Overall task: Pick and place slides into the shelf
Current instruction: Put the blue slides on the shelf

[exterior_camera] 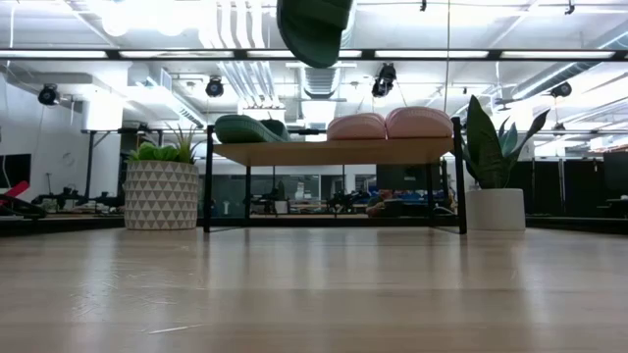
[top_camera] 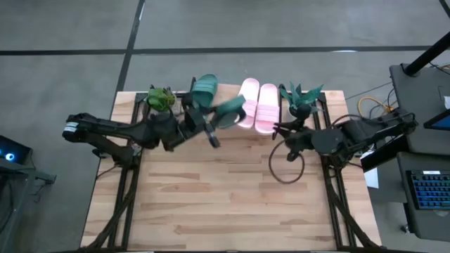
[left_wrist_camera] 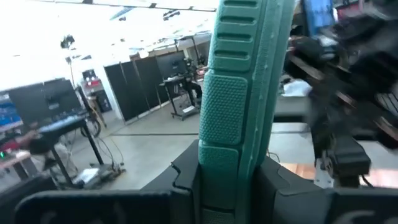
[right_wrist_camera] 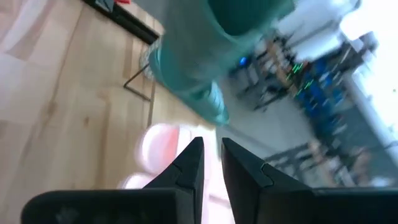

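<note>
A bushy plant [top_camera: 161, 98] in a patterned pot [exterior_camera: 161, 194] stands at the left end of the shelf [exterior_camera: 334, 152], at the far edge of the slatted wooden table [top_camera: 225, 204]. Just right of it, one dark green slide [top_camera: 204, 90] lies on the shelf's plank top. The left arm reaches in from the table's left side, and the left gripper [top_camera: 211, 130] is clamped on a second green slide [top_camera: 228, 111], its fingers [left_wrist_camera: 186, 177] pressing both sides of the ribbed sole; in the level view this raised slide [exterior_camera: 314, 29] hangs high above the shelf, over the gap between the resting green slide and the pink ones. Two light pink slides [top_camera: 257, 105] sit side by side on the shelf, touching each other, toward its right half. The right gripper [top_camera: 279, 131] waits near the shelf's right end with its fingers [right_wrist_camera: 189, 165] drawn narrow, a thin gap between them and nothing held. A tall-leaved plant [top_camera: 302, 98] in a white pot [exterior_camera: 496, 208] stands just beside the shelf's right legs.
</note>
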Controlling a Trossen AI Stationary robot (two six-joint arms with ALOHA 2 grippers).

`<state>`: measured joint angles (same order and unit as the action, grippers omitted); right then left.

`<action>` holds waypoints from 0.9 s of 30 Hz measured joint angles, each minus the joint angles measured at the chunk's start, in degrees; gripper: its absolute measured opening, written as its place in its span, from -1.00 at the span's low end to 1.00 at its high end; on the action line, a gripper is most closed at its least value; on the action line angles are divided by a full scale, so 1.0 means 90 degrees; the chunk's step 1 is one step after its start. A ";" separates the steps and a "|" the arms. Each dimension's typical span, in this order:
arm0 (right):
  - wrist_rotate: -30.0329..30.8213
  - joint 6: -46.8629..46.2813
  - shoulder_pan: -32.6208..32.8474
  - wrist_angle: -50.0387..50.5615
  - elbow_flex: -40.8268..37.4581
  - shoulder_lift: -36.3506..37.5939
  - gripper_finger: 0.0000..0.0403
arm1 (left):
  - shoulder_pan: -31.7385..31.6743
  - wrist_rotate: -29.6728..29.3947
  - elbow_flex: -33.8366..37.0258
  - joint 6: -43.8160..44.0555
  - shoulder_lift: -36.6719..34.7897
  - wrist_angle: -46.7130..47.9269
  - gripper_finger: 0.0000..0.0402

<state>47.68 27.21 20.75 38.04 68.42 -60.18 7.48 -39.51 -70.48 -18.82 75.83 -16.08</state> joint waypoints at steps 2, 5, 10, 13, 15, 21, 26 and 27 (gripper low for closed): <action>0.0046 0.0763 0.0000 -0.0970 -0.0453 0.0000 -0.76 | -0.0216 0.0258 0.0000 0.0154 -0.0121 0.0073 -0.71; 0.0276 0.2197 0.0015 -0.2608 -0.1145 -0.0002 -0.76 | -0.0476 0.0695 0.0002 0.0557 -0.0309 0.0198 -0.71; 0.0359 0.4973 0.0039 -0.6078 -0.2358 -0.0002 -0.76 | -0.0748 0.1555 0.0015 0.1191 -0.0404 0.0238 -0.71; -0.0034 0.6179 0.0039 -0.7786 -0.2969 -0.0002 -0.76 | -0.0794 0.1830 0.0015 0.1368 -0.0396 0.0248 -0.71; -0.0269 0.6636 0.0039 -0.8360 -0.3205 -0.0002 -0.76 | -0.0793 0.1835 0.0015 0.1364 -0.0388 0.0285 -0.71; -0.0459 0.6293 0.0039 -0.8040 -0.3179 -0.0002 -0.68 | -0.0793 0.1853 0.0022 0.1030 -0.0312 0.0336 -0.71; -0.0492 0.4319 0.0039 -0.5762 -0.2325 -0.0002 -0.32 | -0.0793 0.1861 0.0024 0.0822 -0.0264 0.0313 -0.71; -0.0545 0.3814 0.0037 -0.5122 -0.2069 -0.0012 -0.24 | -0.0793 0.1864 0.0024 0.0781 -0.0262 0.0329 -0.71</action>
<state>42.77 61.53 21.08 -8.05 49.80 -60.29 0.34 -22.73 -70.26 -11.79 73.47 -13.12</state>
